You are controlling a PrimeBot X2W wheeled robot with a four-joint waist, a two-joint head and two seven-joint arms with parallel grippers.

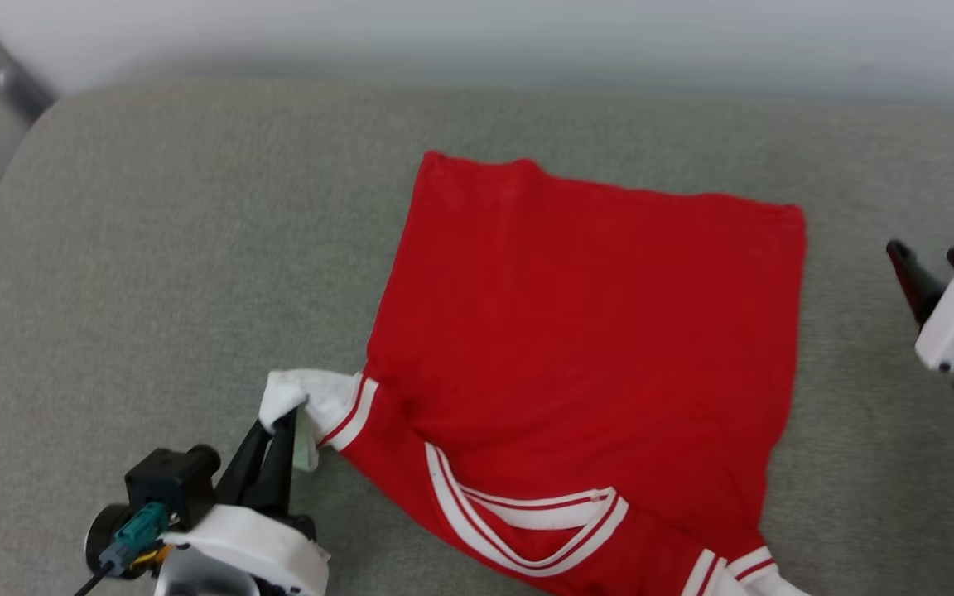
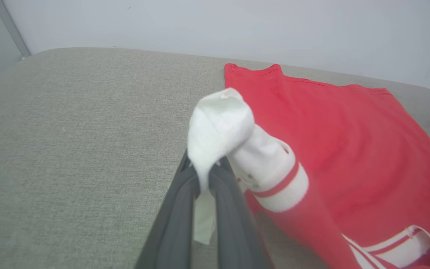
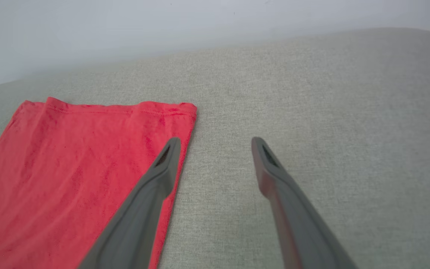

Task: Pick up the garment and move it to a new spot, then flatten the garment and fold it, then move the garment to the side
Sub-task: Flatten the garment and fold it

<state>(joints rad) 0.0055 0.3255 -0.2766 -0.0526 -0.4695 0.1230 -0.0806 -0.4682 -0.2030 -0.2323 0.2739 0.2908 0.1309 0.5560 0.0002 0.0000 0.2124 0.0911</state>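
Note:
The red garment [image 1: 593, 331] lies spread on the grey cushion, its hem toward the wall and its striped collar toward me; no lettering shows on the upper side. My left gripper [image 1: 282, 422] is shut on the white left sleeve [image 2: 222, 123], which bunches over its fingertips and lifts a little off the cushion. The striped cuff [image 2: 282, 188] sits just right of the fingers. My right gripper [image 1: 924, 261] hovers open at the right edge, clear of the garment. In the right wrist view the open right gripper [image 3: 215, 145] straddles bare cushion beside the garment's hem corner [image 3: 185, 112].
The grey cushioned surface [image 1: 154, 248] runs wide to the left and right of the garment. A pale wall [image 1: 477, 33] backs it, with a metal bar [image 1: 5, 74] at the far left corner. The second white sleeve [image 1: 763, 571] reaches the near edge.

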